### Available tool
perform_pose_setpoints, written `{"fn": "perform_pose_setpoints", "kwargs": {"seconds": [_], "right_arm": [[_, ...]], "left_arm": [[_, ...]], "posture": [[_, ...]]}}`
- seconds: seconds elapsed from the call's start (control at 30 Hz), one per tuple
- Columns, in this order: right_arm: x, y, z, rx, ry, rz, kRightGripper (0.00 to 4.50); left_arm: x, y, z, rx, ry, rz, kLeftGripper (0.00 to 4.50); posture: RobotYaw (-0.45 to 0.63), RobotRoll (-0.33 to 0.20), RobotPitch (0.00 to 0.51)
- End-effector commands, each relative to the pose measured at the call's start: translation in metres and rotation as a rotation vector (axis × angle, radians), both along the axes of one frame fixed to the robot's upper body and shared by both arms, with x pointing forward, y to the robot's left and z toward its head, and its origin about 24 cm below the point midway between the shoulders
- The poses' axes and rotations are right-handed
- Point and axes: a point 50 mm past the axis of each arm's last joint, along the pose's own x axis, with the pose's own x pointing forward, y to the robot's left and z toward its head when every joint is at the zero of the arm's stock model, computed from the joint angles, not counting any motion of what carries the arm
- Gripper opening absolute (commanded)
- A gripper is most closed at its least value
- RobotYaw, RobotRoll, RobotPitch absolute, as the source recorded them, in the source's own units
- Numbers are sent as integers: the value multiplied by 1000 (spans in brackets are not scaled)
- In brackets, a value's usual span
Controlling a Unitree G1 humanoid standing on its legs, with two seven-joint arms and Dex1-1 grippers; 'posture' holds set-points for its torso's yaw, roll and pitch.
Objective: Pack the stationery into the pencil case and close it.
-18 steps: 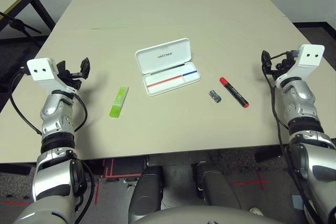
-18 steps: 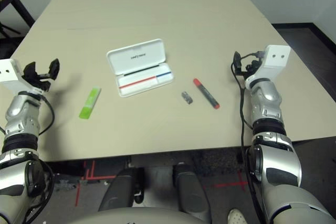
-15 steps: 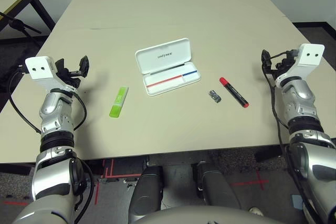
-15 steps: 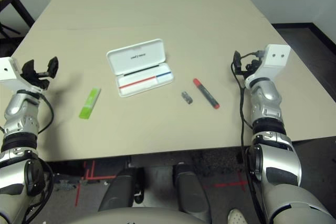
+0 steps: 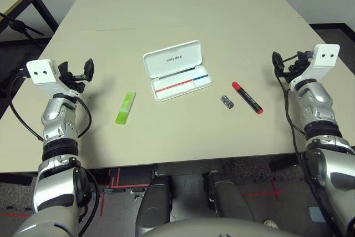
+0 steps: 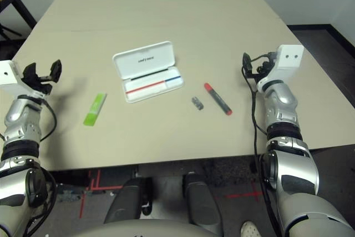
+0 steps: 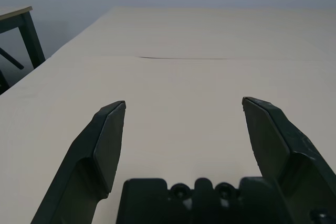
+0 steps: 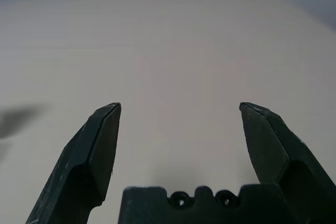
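1. Left eye view shows the pencil case (image 5: 177,70) lying open near the middle of the counter (image 5: 183,15), lid folded back, its tray with the red-and-blue stripe empty.
2. The lime-green highlighter (image 5: 125,107) lies to the case's left; the small grey clip (image 5: 226,101) and the black marker with red cap (image 5: 247,97) lie close together to its right. None touches the case.
3. The left gripper (image 5: 75,71) hovers at the left edge of the counter with its fingers spread wide and nothing between them, well apart from the highlighter.
4. The right gripper (image 5: 284,61) hovers at the right side, fingers likewise spread and empty, apart from the marker.
5. Nothing looks packed yet, so every item waits to be picked up.
6. Risks: the round marker could roll if nudged off-centre; the tiny clip sits so near it that wide fingers may knock one while reaching the other.
7. The light case may slide when items are pressed in or the lid is pushed shut.
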Motion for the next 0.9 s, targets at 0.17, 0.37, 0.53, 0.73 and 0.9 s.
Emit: {"fn": "perform_pose_setpoints", "kwargs": {"seconds": [0.17, 0.37, 0.53, 0.73, 0.9], "right_arm": [[-27, 11, 4, -259, 140, 467, 4500], [-35, 9, 7, -323, 222, 578, 4500], [-35, 10, 5, -359, 264, 619, 4500], [-33, 11, 4, -370, 274, 624, 4500], [-32, 12, 1, -383, 284, 628, 4500]], "left_arm": [[-2, -1, 3, 25, 14, -85, 4474], [-7, -14, 5, 58, 21, -200, 4474], [-18, -40, 5, 116, 70, -410, 4474], [-52, -98, -1, 197, 252, -850, 4474], [-55, -129, -1, 269, 335, -958, 4474]], "posture": [[-65, 0, 117], [-43, 0, 119], [-28, 0, 120], [-14, 0, 125], [-13, 0, 127]]}}
